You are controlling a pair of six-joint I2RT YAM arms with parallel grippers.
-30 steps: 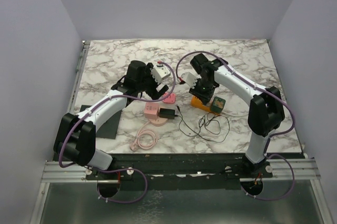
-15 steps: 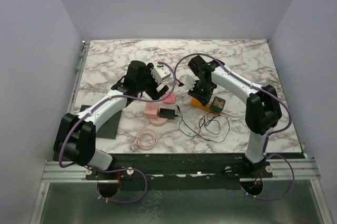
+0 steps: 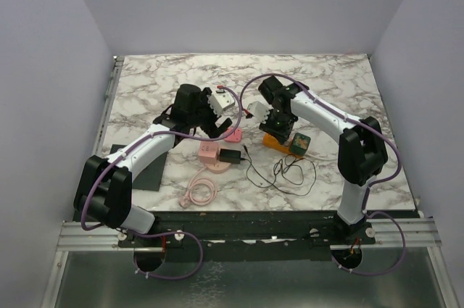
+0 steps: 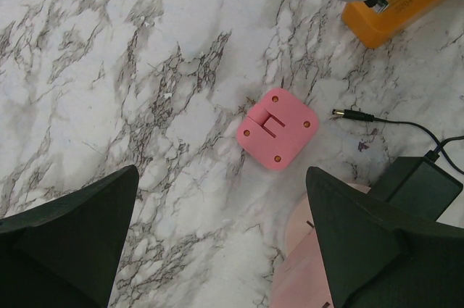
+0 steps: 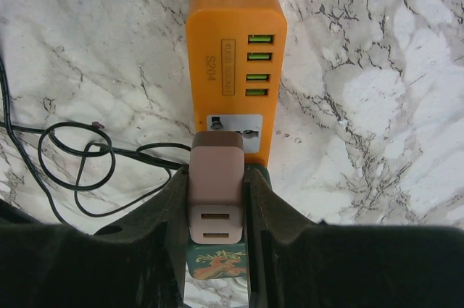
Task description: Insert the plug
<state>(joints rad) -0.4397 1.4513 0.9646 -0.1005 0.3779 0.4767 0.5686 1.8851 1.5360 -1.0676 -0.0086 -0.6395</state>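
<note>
Right tool [image 5: 217, 176] clamps the plug [image 5: 216, 196] between its jaws.

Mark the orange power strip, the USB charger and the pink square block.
orange power strip [image 5: 235, 14], right wrist view, bare top face above green ports.
USB charger [image 5: 216, 185], right wrist view, middle of its body.
pink square block [image 4: 286, 140], left wrist view, top face near centre.

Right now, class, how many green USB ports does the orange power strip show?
4 green USB ports, in one column on the orange power strip, right of its label, beyond the pink charger. None appears hidden.
</note>
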